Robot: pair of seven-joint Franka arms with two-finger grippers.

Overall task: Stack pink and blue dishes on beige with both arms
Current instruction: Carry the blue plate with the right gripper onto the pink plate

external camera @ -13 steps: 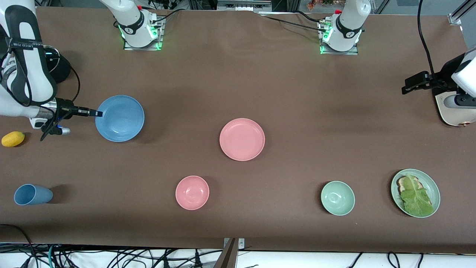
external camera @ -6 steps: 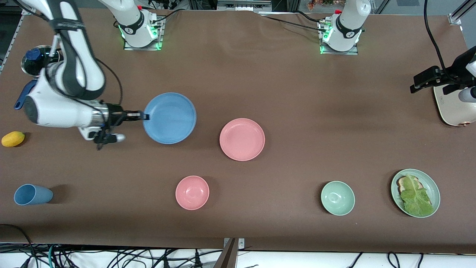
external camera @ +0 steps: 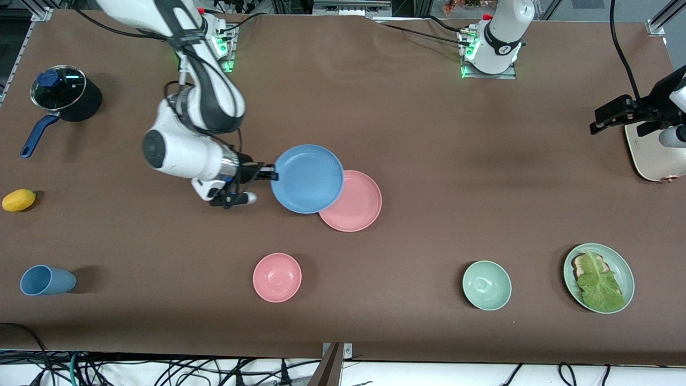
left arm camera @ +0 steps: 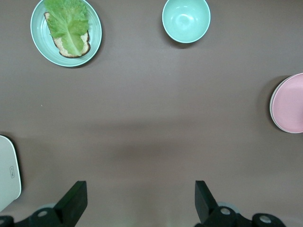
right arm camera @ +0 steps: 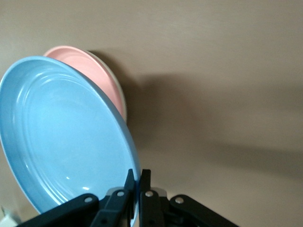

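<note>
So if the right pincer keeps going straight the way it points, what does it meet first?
The right pincer, shut on the round sky-blue plate, points toward the round pink plate; that stack probably comes first, though its height above it is unclear.

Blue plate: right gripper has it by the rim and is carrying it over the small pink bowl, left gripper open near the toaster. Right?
Not quite. In the front view the right gripper, shut on the blue plate at its rim, holds it partly over the pink plate, not the small pink bowl, which sits nearer the camera. The left gripper is indeed open near the toaster.
</note>
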